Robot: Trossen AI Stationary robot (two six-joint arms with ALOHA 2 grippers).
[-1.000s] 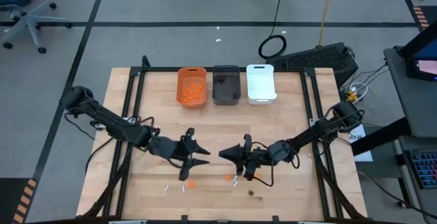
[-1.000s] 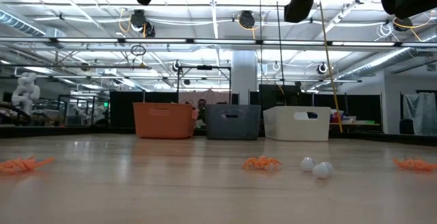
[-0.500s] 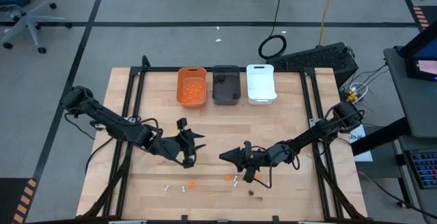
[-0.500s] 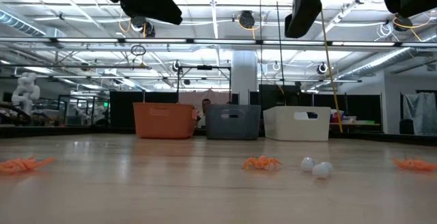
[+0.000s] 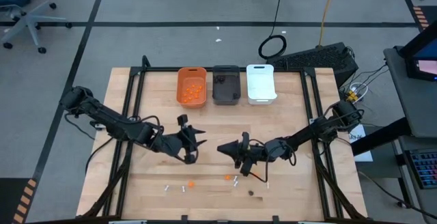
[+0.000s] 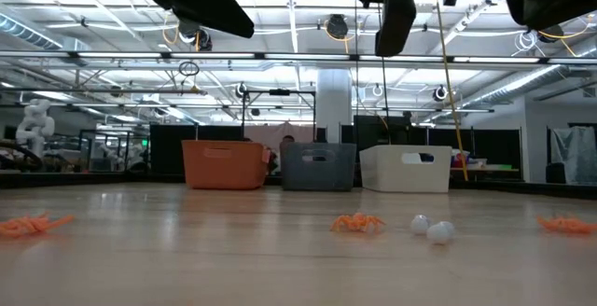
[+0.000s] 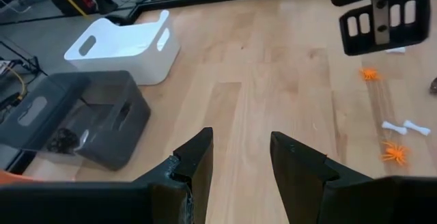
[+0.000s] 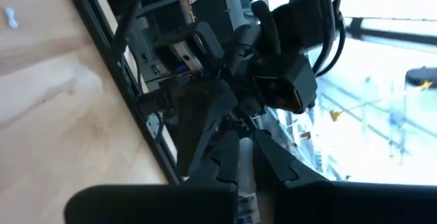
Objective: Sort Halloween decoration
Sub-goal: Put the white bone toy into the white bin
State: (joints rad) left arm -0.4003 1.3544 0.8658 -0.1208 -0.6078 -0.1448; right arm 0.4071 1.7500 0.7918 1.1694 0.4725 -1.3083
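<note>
Pale wood counter (image 5: 287,121) from above: the left end effector (image 5: 189,142) and right end effector (image 5: 235,152) hang mid-counter, the Halloween decoration (image 5: 192,184), orange and white bits, lying just nearer the front edge, apart from both; orange bin (image 5: 192,86), grey bin (image 5: 226,85) and white bin (image 5: 260,83) stand behind. Low down, an orange piece (image 6: 356,222) and white ones rest on the wood. The left wrist shows parted, empty fingers (image 7: 198,159). The right wrist shows fingers (image 8: 229,157) closed.
</note>
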